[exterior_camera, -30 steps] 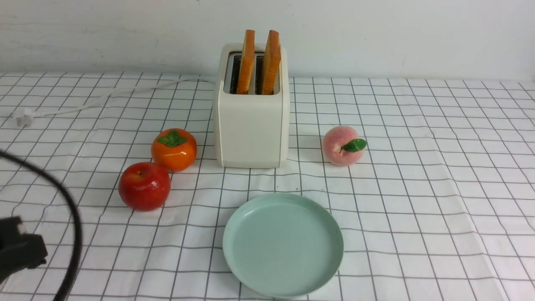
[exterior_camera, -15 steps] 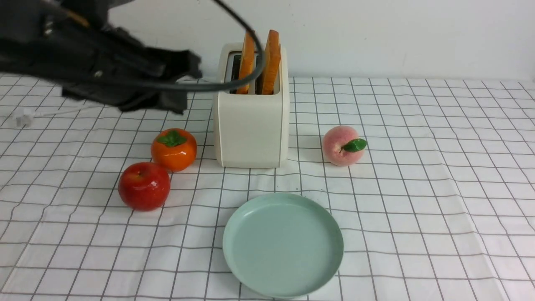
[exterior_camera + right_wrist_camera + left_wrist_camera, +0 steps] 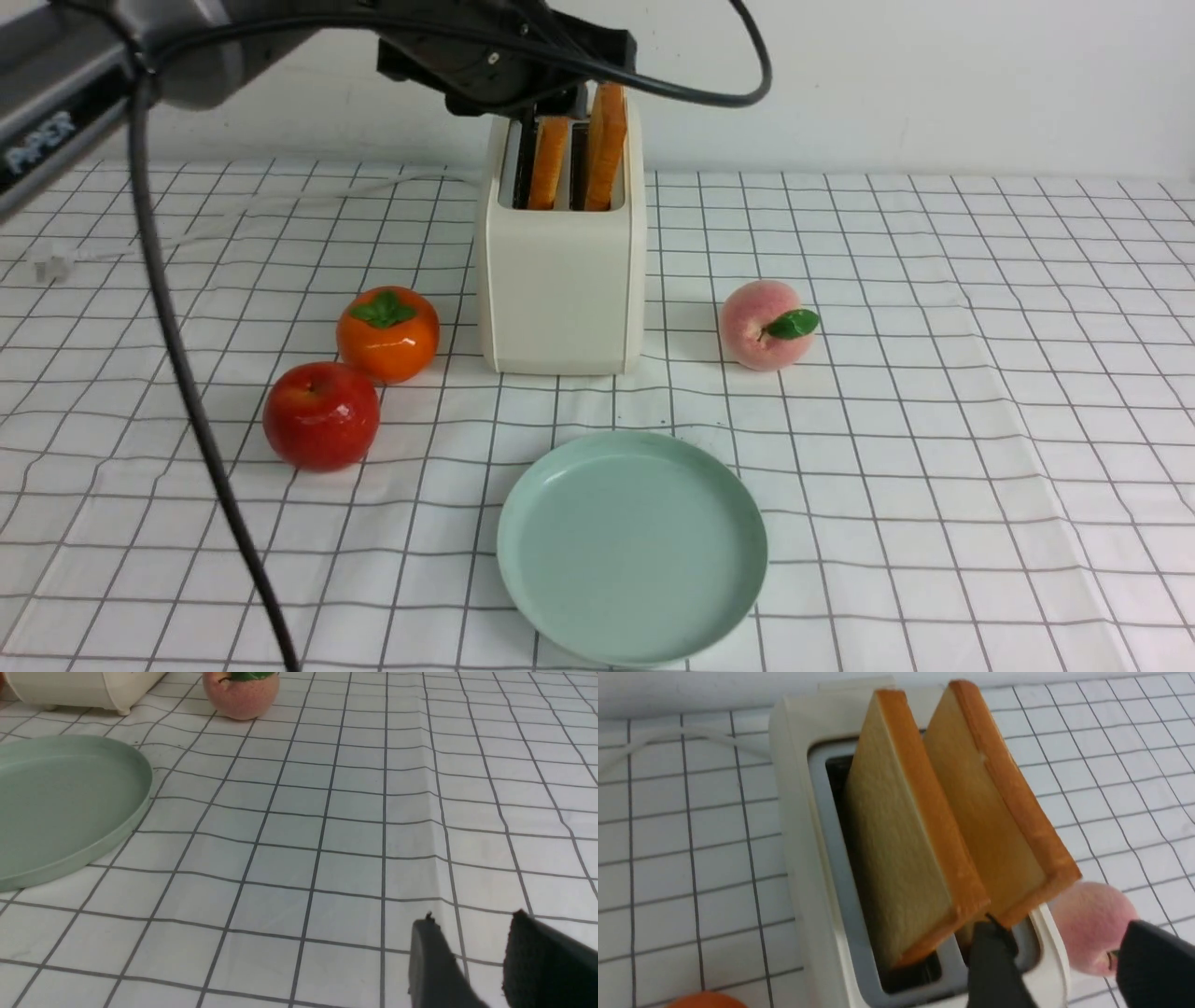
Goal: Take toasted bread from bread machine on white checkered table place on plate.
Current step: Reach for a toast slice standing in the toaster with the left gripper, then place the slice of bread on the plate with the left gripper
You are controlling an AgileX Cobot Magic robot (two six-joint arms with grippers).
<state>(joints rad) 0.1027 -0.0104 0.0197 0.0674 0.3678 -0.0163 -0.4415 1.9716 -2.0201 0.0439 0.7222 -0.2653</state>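
Note:
The cream bread machine (image 3: 560,280) stands at the back middle of the white checkered table (image 3: 934,420). Two slices of toasted bread stand in its slots, the left slice (image 3: 548,168) and the right slice (image 3: 607,149). My left gripper (image 3: 579,79) hangs over the slots and is open. In the left wrist view (image 3: 1064,947) one finger sits between the slices and the other is outside the bread machine (image 3: 798,868), with the right slice's (image 3: 990,826) near corner between them. The mint plate (image 3: 633,546) lies empty in front. My right gripper (image 3: 473,917) is open and empty, low over the cloth.
A red apple (image 3: 322,415) and an orange persimmon (image 3: 388,333) sit left of the bread machine. A peach (image 3: 766,325) sits to its right. The white cord (image 3: 233,219) runs off to the back left. My left arm's black cable (image 3: 187,373) hangs across the left side.
My left arm has swung from the lower left corner up and across to the top of the bread machine. The slices, fruit and plate have not moved.

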